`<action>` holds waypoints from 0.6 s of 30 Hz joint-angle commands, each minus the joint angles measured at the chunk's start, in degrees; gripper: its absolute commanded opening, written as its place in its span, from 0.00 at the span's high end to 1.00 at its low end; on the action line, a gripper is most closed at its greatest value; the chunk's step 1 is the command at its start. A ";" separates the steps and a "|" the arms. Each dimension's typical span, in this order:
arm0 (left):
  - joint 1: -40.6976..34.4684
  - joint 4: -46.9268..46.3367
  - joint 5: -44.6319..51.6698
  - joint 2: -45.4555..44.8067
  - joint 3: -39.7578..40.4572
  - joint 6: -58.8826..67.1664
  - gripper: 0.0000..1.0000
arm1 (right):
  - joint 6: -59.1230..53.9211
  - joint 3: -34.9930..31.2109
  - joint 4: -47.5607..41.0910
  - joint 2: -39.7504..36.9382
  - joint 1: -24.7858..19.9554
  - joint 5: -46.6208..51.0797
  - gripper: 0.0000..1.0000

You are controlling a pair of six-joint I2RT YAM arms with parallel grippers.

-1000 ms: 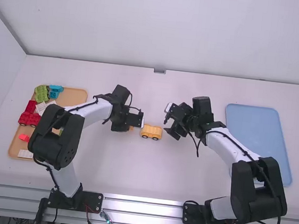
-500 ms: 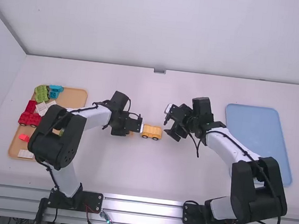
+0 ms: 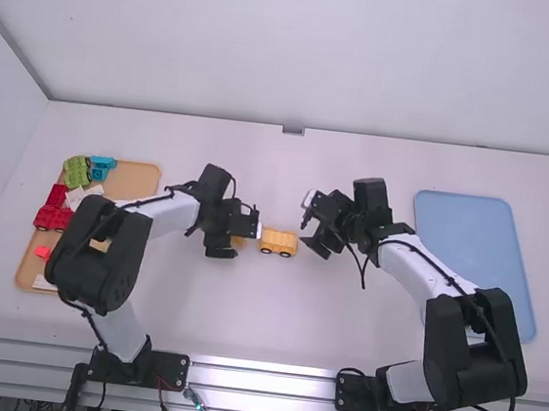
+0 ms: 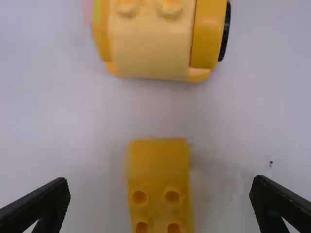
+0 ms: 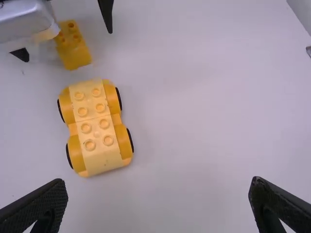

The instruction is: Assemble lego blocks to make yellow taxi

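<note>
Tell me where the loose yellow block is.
In the left wrist view, the loose yellow block shows between the open fingers of the left gripper; in the high view, left of the wheeled yellow base.

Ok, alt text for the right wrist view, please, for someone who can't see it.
A yellow, four-wheeled, studded base stands on the white table; off one end, the left gripper, open, straddles a smaller yellow block. The right gripper is open and empty in the foreground.

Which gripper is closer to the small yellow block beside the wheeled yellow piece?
Left. The left gripper hovers over the block, open fingers on either side; the right gripper is farther off, beyond the wheeled yellow piece.
</note>
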 commanded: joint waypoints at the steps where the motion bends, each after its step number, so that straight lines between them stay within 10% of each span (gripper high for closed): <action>1: 4.83 -0.37 12.44 -2.78 1.36 2.29 0.01 | -0.15 -0.28 0.81 -0.79 -0.11 -7.02 0.01; 7: 15.87 0.11 36.96 -1.05 -0.79 9.38 0.01 | -3.15 -0.31 6.21 5.64 -0.13 -16.37 0.01; 18: 16.76 5.38 43.85 9.97 -0.79 10.19 0.01 | -3.10 -0.26 16.09 19.23 -0.15 -26.21 0.01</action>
